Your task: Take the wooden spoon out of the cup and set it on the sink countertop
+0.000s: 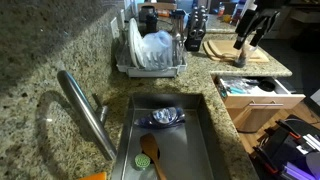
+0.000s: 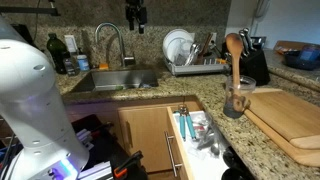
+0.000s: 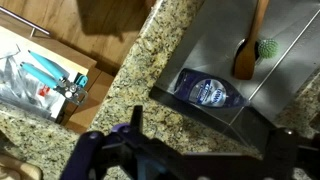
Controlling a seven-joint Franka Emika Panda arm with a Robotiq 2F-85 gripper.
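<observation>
The wooden spoon stands upright, bowl up, in a glass cup at the edge of the wooden cutting board. The speckled granite sink countertop surrounds the steel sink and shows in both exterior views and the wrist view. My gripper hangs high above the countertop beside the sink, well away from the cup. In the wrist view its dark fingers are spread apart over the countertop strip beside the sink, with nothing between them.
The sink holds a blue dish-soap bottle, a shorter orange-brown utensil and a green scrubber. A faucet, a dish rack and a knife block stand around it. A drawer stands open below the counter.
</observation>
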